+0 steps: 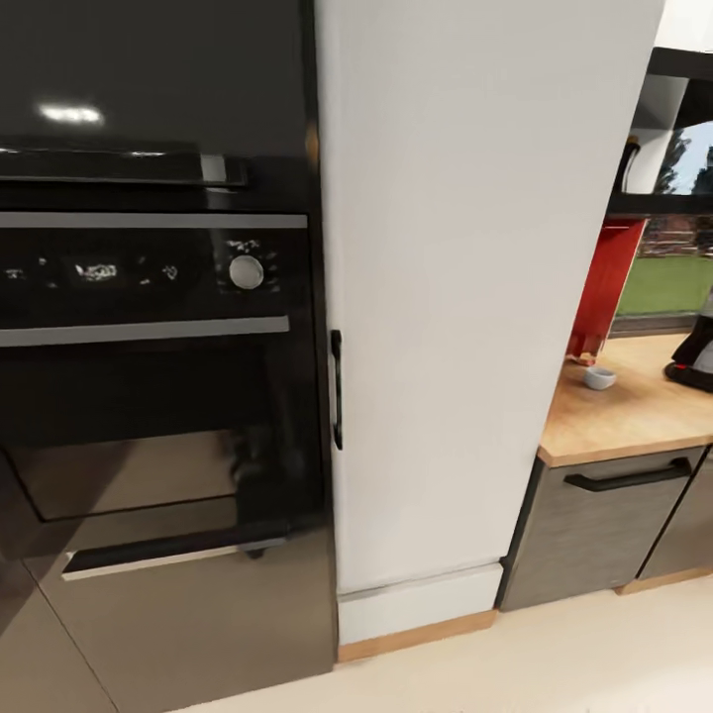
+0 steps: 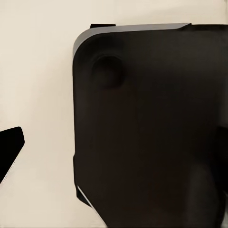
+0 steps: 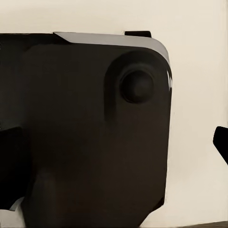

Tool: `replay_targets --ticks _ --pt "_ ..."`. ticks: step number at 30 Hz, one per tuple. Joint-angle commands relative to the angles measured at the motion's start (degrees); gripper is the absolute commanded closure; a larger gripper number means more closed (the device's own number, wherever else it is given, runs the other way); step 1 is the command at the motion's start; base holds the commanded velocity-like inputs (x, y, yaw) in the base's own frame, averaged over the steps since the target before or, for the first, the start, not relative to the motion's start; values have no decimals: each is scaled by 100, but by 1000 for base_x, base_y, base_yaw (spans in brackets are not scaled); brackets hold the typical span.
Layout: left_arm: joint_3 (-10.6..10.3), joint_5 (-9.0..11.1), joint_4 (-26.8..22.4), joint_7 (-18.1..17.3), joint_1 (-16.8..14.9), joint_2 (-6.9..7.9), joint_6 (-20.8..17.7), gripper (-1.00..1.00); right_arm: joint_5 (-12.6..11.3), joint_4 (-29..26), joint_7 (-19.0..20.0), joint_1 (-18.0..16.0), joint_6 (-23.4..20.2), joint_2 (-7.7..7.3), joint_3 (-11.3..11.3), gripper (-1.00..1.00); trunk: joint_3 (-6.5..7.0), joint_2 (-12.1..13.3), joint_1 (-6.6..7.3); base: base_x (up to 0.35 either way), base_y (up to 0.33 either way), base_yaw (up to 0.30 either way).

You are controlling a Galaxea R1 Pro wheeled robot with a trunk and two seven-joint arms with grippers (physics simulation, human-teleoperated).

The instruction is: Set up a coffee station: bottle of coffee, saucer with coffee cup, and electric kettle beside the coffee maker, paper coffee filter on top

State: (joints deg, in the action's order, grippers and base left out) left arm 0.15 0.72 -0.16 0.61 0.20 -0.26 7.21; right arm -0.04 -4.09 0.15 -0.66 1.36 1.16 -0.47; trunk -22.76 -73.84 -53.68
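Black oven point(image 1: 149, 327) is sitting closest to my head camera, taking up the left half of the head view; its glass door is reflecting a ceiling light, and a round knob point(image 1: 246, 271) is showing on the control strip. Just right of it, a tall white cabinet point(image 1: 465, 297) is standing with a black vertical handle point(image 1: 337, 389) on its left edge. Pale floor point(image 1: 555, 654) is running along the bottom.

Further right, the wooden worktop point(image 1: 624, 411) is showing over a grey drawer front point(image 1: 594, 530) with a black bar handle. On the worktop, a small pale cup-like thing point(image 1: 599, 376) is sitting near the cabinet side, beside a red panel point(image 1: 606, 287) that is covering the wall; I cannot tell whether it is the coffee cup. At the far right edge, a dark machine point(image 1: 695, 356), likely the coffee maker, is being cut off by the frame, well apart from the cup. A window point(image 1: 678, 267) is showing green outside.

Left wrist view: I am looking at a dark rounded body of my own base point(image 2: 152, 128) over pale floor. Right wrist view: much the same, dark housing point(image 3: 90, 128) with a round boss. My fingers: I cannot tell on either side whether they are apart or together.
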Motion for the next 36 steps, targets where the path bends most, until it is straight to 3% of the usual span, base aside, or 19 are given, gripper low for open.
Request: replay_targets --ticks 1,36 --pt "1 7 -1 4 3 -1 21 -100 -5 5 2 -4 14 0 -5 -100 14 39 23 0 0 -268" --pt "9 7 -1 9 6 -27 17 -100 -8 -144 0 -4 13 -11 -14 -100 642 1442 791 0 0 -288"
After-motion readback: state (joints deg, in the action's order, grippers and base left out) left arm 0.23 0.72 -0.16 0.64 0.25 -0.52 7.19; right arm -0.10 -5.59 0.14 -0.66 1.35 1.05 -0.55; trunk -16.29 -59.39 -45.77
